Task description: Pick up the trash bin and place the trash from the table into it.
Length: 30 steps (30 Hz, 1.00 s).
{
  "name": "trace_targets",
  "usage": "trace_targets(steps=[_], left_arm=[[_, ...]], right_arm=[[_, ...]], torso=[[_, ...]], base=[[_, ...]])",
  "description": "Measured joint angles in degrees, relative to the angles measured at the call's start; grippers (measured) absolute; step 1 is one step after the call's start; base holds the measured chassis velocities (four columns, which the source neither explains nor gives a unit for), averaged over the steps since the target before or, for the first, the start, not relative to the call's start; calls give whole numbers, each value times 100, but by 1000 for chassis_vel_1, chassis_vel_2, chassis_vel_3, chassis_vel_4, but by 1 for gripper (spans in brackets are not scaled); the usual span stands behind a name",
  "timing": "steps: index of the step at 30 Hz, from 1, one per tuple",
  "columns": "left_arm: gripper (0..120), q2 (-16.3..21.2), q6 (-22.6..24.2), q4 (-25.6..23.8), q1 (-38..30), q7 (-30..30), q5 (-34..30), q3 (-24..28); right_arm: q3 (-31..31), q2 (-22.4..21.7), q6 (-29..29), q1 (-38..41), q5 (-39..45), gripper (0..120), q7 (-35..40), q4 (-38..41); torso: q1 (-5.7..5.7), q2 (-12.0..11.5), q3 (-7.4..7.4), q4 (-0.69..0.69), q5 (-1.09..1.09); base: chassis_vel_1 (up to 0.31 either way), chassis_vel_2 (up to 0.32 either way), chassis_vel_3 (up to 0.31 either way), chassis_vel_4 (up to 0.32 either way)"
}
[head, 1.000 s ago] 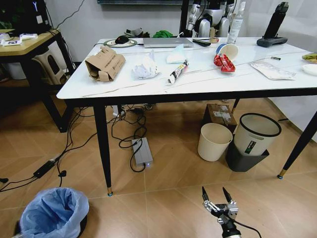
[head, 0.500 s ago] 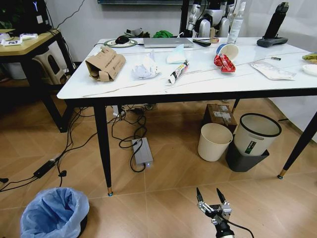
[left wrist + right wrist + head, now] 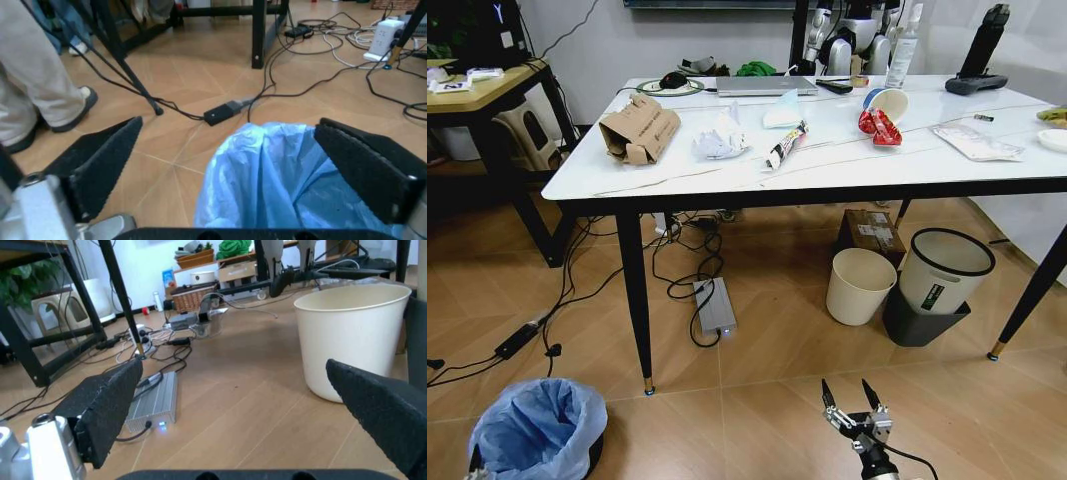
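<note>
The table [image 3: 847,160] is taking up most of the head view: a big rectangular white marble-look top with thin grey veins, sitting on slim black legs. The trash is lying spread across it, nothing in the bin so far. There's a crushed brown cardboard box [image 3: 639,129] near the left end, crumpled white paper [image 3: 720,138] beside it, a long printed wrapper [image 3: 786,144] lying at an angle, then a blue-and-white paper cup [image 3: 887,102] tipped on its side with a shiny red wrapper [image 3: 880,127] just in front of it, and a flat white packet [image 3: 976,142] further right.

Down on the wood-plank floor at the lower left, well away from the table top, the trash bin [image 3: 537,428] is sitting upright. It's small and round, lined with a crinkly light-blue see-through bag puffing out over the rim.

The left gripper [image 3: 253,165] is hovering right over that bag in the left wrist view, its two rough black padded fingers [image 3: 103,160] spread wide on either side of the blue plastic, touching nothing.

The right gripper [image 3: 852,398] is hanging low over bare floor at bottom centre, its thin pointed fingers parted in a V, holding nothing. In the right wrist view a smooth cream round bin [image 3: 350,335] is standing ahead of it, near a flat metal box [image 3: 155,402] with cables.
</note>
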Motion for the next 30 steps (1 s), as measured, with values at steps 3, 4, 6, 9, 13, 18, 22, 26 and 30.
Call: trace_targets(steps=[3, 4, 6, 9, 13, 18, 22, 26, 30], left_arm=[[105, 95, 225, 69, -217, 4, -26, -52], [105, 95, 225, 69, -217, 4, -26, -52], [106, 169, 300, 160, -315, 45, -24, -85], [105, 225, 285, 310, -362, 141, 59, -151], [102, 233, 65, 738, -460, 235, 330, -155], [93, 115, -140, 1492, -795, 262, 530, 44], [96, 115, -165, 1723, -971, 262, 412, 56], [97, 134, -141, 1767, -1039, 249, 300, 54], [100, 157, -25, 1732, -1078, 190, 104, 30]], right_arm=[[2, 52, -7, -30, -21, 100, -1, 37], [2, 52, -7, -30, -21, 100, -1, 37], [4, 83, -5, -51, -39, 100, 0, 44], [11, 113, 6, -85, -56, 100, 0, 57], [7, 144, 23, -105, -83, 100, 0, 76], [-3, 164, 34, -166, -108, 100, 0, 118], [-1, 164, 63, -203, -121, 100, 0, 118], [3, 161, 100, -249, -137, 100, -1, 115], [4, 162, 126, -259, -167, 100, 0, 85]], torso=[[0, 1, 0, 0, -1], [0, 1, 0, 0, -1], [0, 1, 0, 0, 0], [0, 1, 1, -1, 0], [0, 2, 1, 1, 1], [0, 2, 1, 0, -2], [0, 2, 1, 0, 0], [0, 2, 1, -1, 1], [0, 2, 1, 0, 1]], base=[[0, 0, 0, 0], [0, 0, 0, 0], [0, 0, 0, 0], [0, 0, 0, 0], [0, 0, 0, 0], [0, 0, 0, 0], [0, 0, 0, 0], [0, 0, 0, 0], [0, 0, 0, 0]])
